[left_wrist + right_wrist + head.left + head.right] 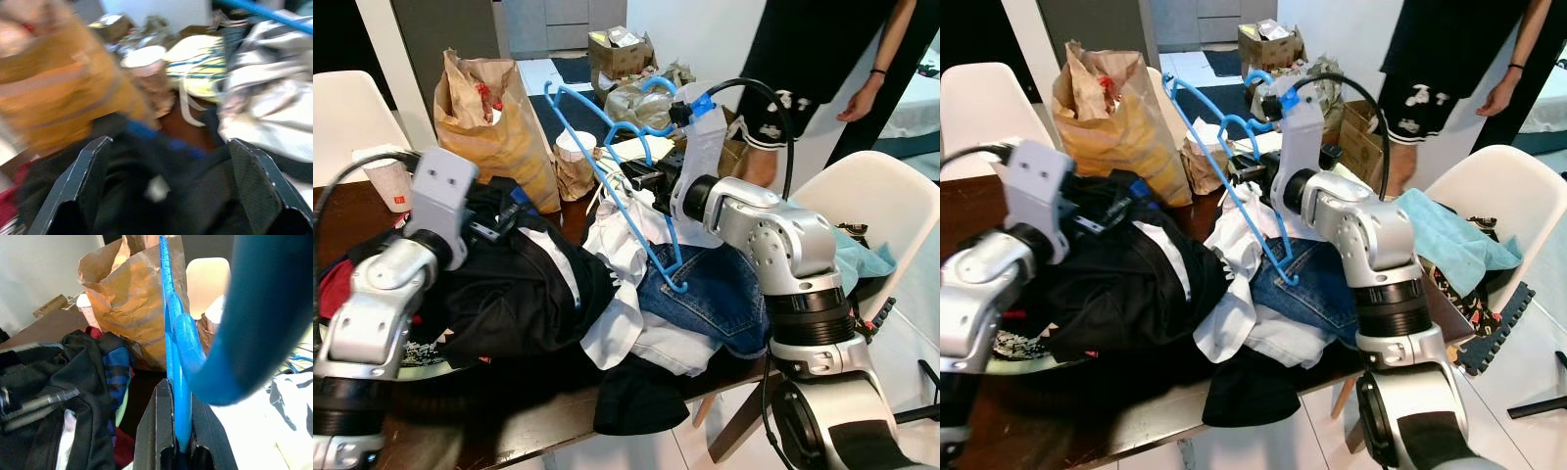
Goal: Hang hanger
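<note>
A blue plastic hanger [617, 191] slants over the heap of clothes on the dark wooden table [499, 426]. My right gripper [178, 396] is shut on its bar, above a white shirt [626, 230] and blue jeans [720, 289]. The hanger's hook curls close to the right wrist camera. My left gripper [168, 144] stands open just over a black garment [519, 284] at the left of the heap, with nothing between its fingers.
A brown paper bag [494, 117] and a paper cup [573, 147] stand behind the clothes. White chairs flank the table at the left [342, 108] and right [862, 196]. A person [822, 49] stands at the far right, near cardboard boxes [619, 49].
</note>
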{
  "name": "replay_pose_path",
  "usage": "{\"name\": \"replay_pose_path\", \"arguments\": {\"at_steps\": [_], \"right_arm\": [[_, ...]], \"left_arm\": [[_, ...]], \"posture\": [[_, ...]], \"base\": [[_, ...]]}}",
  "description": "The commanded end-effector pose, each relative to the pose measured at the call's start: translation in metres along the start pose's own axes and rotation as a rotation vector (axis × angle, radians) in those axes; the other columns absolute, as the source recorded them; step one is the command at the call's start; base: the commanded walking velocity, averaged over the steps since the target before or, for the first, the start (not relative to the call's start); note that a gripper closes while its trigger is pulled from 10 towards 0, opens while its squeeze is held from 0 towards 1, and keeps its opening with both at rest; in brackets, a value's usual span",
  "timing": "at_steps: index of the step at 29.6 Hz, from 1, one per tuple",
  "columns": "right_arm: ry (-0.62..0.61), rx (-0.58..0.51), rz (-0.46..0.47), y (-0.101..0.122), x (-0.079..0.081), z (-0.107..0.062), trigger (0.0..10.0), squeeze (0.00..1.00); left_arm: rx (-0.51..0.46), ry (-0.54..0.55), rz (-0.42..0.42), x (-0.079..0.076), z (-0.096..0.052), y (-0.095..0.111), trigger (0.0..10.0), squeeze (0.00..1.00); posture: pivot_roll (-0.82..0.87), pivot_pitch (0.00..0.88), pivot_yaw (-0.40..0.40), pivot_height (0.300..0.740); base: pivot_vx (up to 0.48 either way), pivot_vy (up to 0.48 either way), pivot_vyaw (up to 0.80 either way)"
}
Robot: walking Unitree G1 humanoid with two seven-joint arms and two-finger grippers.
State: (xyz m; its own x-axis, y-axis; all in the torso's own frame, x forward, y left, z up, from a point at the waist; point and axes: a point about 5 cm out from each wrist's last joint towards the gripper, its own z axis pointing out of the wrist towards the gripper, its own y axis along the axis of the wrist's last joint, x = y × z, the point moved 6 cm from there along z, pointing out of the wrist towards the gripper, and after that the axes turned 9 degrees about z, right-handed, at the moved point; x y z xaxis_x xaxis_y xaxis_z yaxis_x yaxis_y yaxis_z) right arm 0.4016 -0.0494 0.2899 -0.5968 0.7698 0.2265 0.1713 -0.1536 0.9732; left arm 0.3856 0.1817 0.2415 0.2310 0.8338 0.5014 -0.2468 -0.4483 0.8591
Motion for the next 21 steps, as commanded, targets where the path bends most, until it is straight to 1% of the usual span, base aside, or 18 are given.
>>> {"name": "replay_pose_path", "arguments": {"at_steps": [1,3,6,7,8,10,11,13,15,16,17,18,19,20,21], "right_arm": [[0.005,-0.018,-0.013,0.008,0.004,-0.002,10.0,0.0],[0.005,-0.019,-0.012,0.008,0.004,-0.002,10.0,0.0],[0.001,-0.02,-0.012,0.009,0.003,-0.003,10.0,0.0],[0.0,-0.021,-0.012,0.009,0.003,-0.003,10.0,0.0],[0.0,-0.021,-0.012,0.009,0.003,-0.003,10.0,0.0],[0.0,-0.02,-0.011,0.009,0.003,-0.003,10.0,0.0],[0.0,-0.02,-0.011,0.009,0.003,-0.003,10.0,0.0],[-0.001,-0.019,-0.008,0.008,0.002,-0.003,10.0,0.0],[-0.005,-0.018,-0.006,0.008,0.002,-0.003,10.0,0.0],[-0.006,-0.019,-0.005,0.008,0.002,-0.004,10.0,0.0],[-0.006,-0.019,-0.005,0.008,0.002,-0.004,10.0,0.0],[-0.007,-0.019,-0.004,0.008,0.002,-0.003,10.0,0.0],[-0.007,-0.019,-0.004,0.008,0.002,-0.003,10.0,0.0],[-0.007,-0.021,-0.001,0.008,0.002,-0.003,10.0,0.0],[-0.007,-0.021,-0.001,0.008,0.002,-0.003,10.0,0.0]], "left_arm": [[-0.022,-0.036,0.013,-0.008,0.003,0.004,10.0,0.0],[-0.024,-0.047,0.02,-0.01,0.004,0.005,10.0,0.0],[-0.013,-0.082,0.081,-0.018,0.006,0.001,10.0,0.0],[0.002,-0.095,0.122,-0.019,0.005,-0.002,10.0,0.0],[0.002,-0.095,0.122,-0.019,0.005,-0.002,10.0,0.0],[0.046,-0.095,0.2,-0.014,0.002,-0.009,10.0,0.0],[0.046,-0.095,0.2,-0.014,0.002,-0.009,10.0,0.0],[0.094,-0.072,0.263,-0.004,-0.003,-0.016,10.0,0.0],[0.125,-0.038,0.304,0.007,-0.008,-0.021,10.0,0.0],[0.132,-0.028,0.318,0.011,-0.01,-0.022,10.0,0.0],[0.132,-0.028,0.318,0.011,-0.01,-0.022,10.0,0.0],[0.138,-0.011,0.335,0.015,-0.011,-0.022,10.0,0.0],[0.138,-0.011,0.335,0.015,-0.011,-0.022,10.0,0.0],[0.143,0.011,0.35,0.021,-0.012,-0.023,0.0,0.0],[0.143,0.011,0.35,0.021,-0.012,-0.023,0.0,0.0]], "posture": [[-0.06,0.049,-0.022,0.736],[-0.06,0.048,-0.022,0.736],[-0.06,0.048,-0.021,0.736],[-0.06,0.05,-0.02,0.736],[-0.06,0.05,-0.02,0.736],[-0.06,0.052,-0.022,0.736],[-0.06,0.052,-0.022,0.736],[-0.06,0.054,-0.019,0.736],[-0.06,0.055,-0.018,0.736],[-0.06,0.055,-0.018,0.736],[-0.06,0.055,-0.018,0.736],[-0.06,0.055,-0.017,0.736],[-0.06,0.055,-0.017,0.736],[-0.06,0.054,-0.015,0.736],[-0.06,0.054,-0.015,0.736]], "base": [[0.0,0.0,0.0],[0.0,0.0,0.0],[0.0,0.0,0.0],[0.0,0.0,0.0],[0.0,0.0,0.0],[0.0,0.0,0.0],[0.0,0.0,0.0],[0.0,0.0,0.0],[0.0,0.0,0.0],[0.0,0.0,0.0],[0.0,0.0,0.0],[0.0,0.0,0.0],[0.0,0.0,0.0],[0.0,0.0,0.0],[0.0,0.0,0.0]]}}
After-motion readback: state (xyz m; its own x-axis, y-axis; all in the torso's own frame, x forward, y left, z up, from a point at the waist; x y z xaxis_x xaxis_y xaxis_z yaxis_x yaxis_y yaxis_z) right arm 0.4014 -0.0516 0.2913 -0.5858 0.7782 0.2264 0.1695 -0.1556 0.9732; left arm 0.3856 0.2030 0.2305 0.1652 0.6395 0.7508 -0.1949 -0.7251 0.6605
